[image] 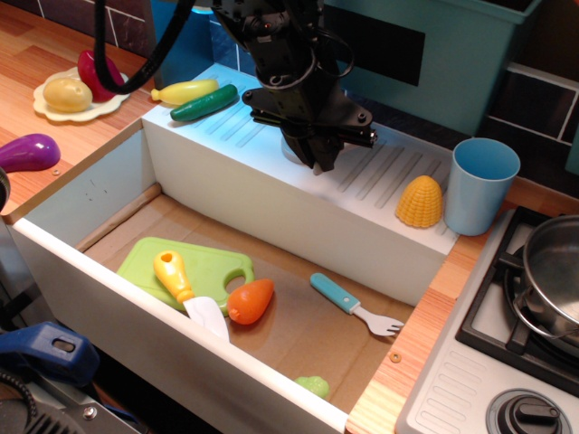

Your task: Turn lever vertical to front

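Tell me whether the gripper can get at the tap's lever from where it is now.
Probably yes. The gripper hangs low over the tap base on the ledge, nothing between them. The lever itself is hidden behind the arm, so contact cannot be confirmed.

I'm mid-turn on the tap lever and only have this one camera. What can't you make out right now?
- Lever: hidden behind the gripper and arm; its angle is unreadable.
- Gripper jaws: a dark mass from this angle; open or shut, cannot tell.
- Tap: only a sliver of its base shows beside the arm.
- Red vegetable on the plate: partly crossed by the cable.
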Robot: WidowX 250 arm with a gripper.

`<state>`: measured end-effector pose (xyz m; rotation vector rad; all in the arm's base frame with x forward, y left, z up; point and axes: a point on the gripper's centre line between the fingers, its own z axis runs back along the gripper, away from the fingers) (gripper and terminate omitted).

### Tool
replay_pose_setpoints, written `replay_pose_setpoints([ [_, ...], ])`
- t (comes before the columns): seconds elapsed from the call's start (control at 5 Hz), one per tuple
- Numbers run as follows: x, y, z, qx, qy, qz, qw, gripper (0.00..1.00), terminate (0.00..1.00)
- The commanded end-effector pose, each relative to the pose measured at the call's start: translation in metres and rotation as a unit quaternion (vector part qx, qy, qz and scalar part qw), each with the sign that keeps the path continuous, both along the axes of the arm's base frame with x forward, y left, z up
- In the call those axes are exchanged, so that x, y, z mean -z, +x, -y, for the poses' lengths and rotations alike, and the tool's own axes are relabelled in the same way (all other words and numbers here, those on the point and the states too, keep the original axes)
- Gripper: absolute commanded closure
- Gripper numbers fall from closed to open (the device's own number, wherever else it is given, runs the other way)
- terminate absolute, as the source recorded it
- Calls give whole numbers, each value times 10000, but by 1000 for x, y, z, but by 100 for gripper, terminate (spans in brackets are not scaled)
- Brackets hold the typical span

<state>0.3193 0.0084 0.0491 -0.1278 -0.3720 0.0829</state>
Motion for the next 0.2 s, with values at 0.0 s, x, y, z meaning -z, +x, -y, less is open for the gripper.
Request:
replay_pose_setpoints([
  [0.0, -2, -4, 3, 94, 19, -220, 9997, 0, 100],
])
